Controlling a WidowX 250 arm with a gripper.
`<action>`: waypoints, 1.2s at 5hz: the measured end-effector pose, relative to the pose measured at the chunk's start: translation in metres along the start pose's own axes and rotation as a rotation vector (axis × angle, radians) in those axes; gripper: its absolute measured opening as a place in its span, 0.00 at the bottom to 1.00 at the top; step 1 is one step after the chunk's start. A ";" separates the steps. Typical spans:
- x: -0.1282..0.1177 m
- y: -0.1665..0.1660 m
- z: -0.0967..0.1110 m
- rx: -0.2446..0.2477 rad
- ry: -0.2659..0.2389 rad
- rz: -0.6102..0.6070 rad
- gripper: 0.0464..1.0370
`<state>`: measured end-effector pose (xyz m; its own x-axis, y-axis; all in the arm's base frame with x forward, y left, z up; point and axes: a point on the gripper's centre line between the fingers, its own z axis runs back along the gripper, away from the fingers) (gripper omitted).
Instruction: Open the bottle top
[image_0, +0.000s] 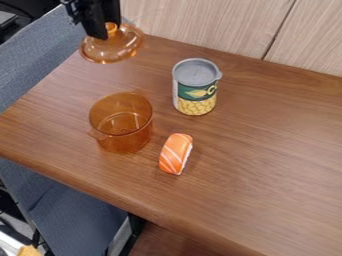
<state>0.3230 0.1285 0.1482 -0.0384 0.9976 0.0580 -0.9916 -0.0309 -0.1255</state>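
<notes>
Up over the table (267, 150), beyond the uncovered pot (127, 143), the black gripper (109, 31) had the lid (111, 49) pinched by its knob (112, 28), where a loose hold risked a clattering drop: smooth brown wood grain, see-through orange round walls, a shallow matching dome, one stubby nub!

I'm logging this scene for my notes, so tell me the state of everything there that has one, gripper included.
Transparent amber lid: off the pot, held in the air
Gripper: shut on the lid
Pot: upright, uncovered
Corn can: upright, top closed
Salmon nigiri: lying loose
</notes>
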 end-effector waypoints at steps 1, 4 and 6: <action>0.013 -0.025 -0.007 0.000 -0.015 0.047 0.35; 0.030 -0.061 -0.056 0.037 -0.047 0.094 0.35; 0.016 -0.066 -0.086 0.077 -0.034 0.031 0.35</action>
<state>0.3981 0.1518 0.0726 -0.0723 0.9934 0.0888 -0.9964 -0.0679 -0.0512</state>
